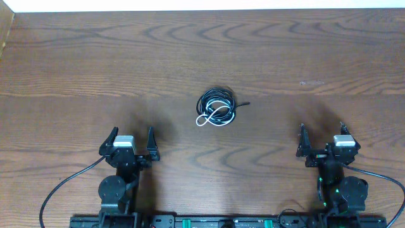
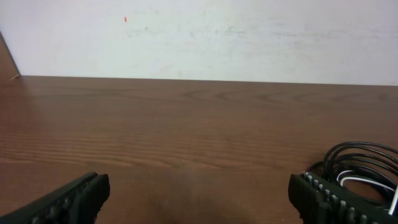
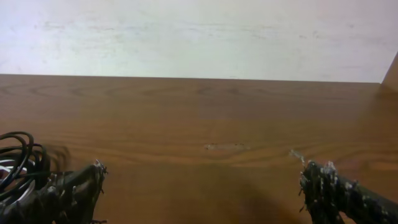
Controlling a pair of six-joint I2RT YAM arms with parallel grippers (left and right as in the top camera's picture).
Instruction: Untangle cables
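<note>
Left gripper [image 1: 132, 132]: jaws spread wide, empty, touching nothing; nearer than the cables and to their left, well apart.
Right gripper [image 1: 322, 130]: jaws released wide, empty; nearer than the cables and to their right, well apart.
Cables [image 1: 216, 107]: one small coiled heap on the table [image 1: 95, 63], beyond and between both grippers.
Handling: probably light, limp and springy; pulling one loop would likely drag the whole heap.
Where to hold: the white cord [image 1: 203, 120] loops out at the heap's near-left edge, the easiest pinch; the black cords [image 1: 231, 106] show a plug end at the heap's right.
</note>
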